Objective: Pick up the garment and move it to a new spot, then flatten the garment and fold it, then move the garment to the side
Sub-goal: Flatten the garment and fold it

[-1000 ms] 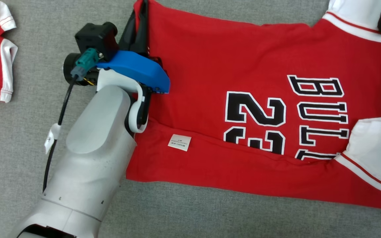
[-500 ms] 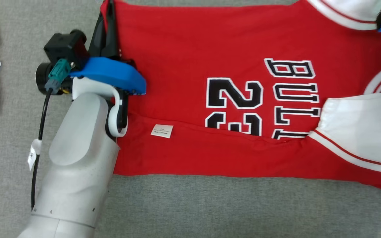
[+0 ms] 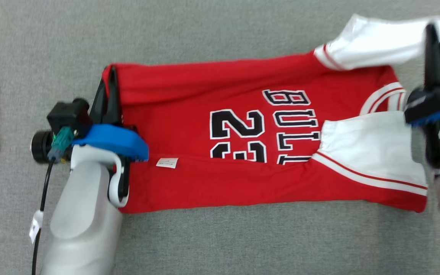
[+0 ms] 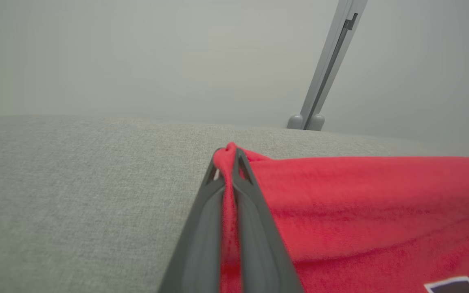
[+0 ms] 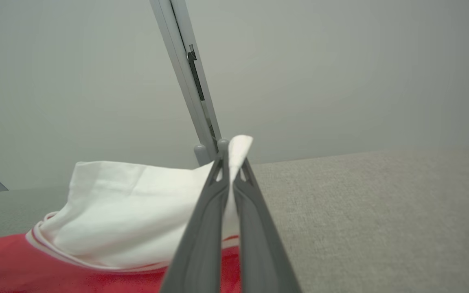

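On the grey cloth surface (image 3: 220, 30), head view: red garment (image 3: 204, 179) lies spread between both arms, near edge already folded over | left wrist view: left gripper (image 4: 228, 154) pinches the hem corner (image 4: 229, 145) to hold it taut | right wrist view: right gripper (image 5: 231, 156) clamps the raised white sleeve (image 5: 136, 203), seemingly for folding inward.
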Available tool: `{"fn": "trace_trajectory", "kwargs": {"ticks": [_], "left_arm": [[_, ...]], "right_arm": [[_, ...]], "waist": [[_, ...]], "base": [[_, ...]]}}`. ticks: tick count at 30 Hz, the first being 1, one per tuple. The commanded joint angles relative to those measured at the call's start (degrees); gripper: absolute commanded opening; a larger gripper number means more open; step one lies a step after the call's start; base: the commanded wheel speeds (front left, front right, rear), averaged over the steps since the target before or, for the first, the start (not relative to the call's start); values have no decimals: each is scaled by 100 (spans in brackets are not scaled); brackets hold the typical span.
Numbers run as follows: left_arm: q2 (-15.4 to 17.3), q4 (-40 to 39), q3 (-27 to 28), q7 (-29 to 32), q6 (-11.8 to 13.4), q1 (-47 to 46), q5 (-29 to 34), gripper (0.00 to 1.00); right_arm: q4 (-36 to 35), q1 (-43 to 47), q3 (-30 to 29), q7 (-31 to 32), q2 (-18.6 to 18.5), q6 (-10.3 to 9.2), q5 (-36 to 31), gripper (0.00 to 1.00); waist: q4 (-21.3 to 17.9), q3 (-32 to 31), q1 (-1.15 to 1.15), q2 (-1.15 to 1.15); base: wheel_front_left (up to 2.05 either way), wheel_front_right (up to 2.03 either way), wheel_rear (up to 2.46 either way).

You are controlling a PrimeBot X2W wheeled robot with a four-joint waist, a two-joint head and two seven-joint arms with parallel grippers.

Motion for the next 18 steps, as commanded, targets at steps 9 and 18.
{"fn": "trace_trajectory", "kwargs": {"ticks": [9, 18], "left_arm": [[7, 159, 393, -15, -113, 857, 136, 0], [-27, 255, 474, -15, -49, 1455, -25, 29]], "right_arm": [[-405, 1558, -97, -31, 425, -2, 256, 0], [33, 2060, 1, -32, 619, -2, 243, 0]], "waist": [[-337, -603, 1, 1], [-336, -843, 1, 1]], "base": [[0, 0, 0], [0, 0, 0]]}}
